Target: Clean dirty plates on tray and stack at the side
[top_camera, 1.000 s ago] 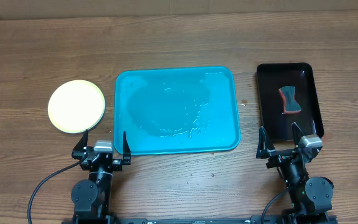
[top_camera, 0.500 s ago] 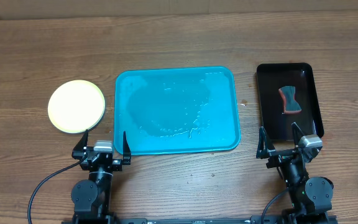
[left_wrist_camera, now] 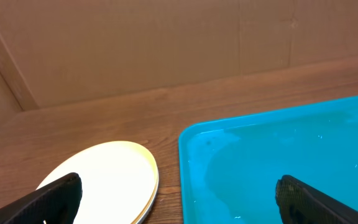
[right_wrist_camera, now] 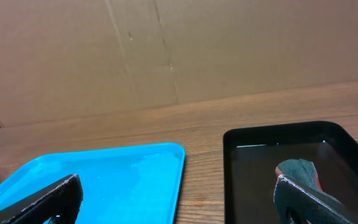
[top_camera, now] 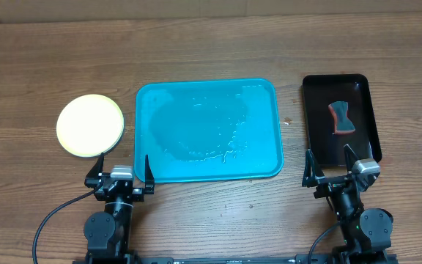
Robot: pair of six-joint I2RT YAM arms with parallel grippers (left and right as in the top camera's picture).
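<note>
The plates (top_camera: 90, 125) lie stacked on the wood left of the tray, pale yellow-green on top; the left wrist view shows the stack's layered edge (left_wrist_camera: 107, 180). The turquoise tray (top_camera: 208, 130) sits mid-table, wet, with no plate on it; it also fills the right of the left wrist view (left_wrist_camera: 278, 149) and the lower left of the right wrist view (right_wrist_camera: 104, 180). My left gripper (top_camera: 120, 173) rests open at the table's front, between the stack and the tray's near left corner. My right gripper (top_camera: 332, 167) is open too, in front of the black tray, holding nothing.
A narrow black tray (top_camera: 316, 117) stands right of the turquoise one and holds a red and dark green sponge (top_camera: 340, 118), seen also in the right wrist view (right_wrist_camera: 297, 169). A cardboard wall (right_wrist_camera: 179, 50) runs along the table's far edge.
</note>
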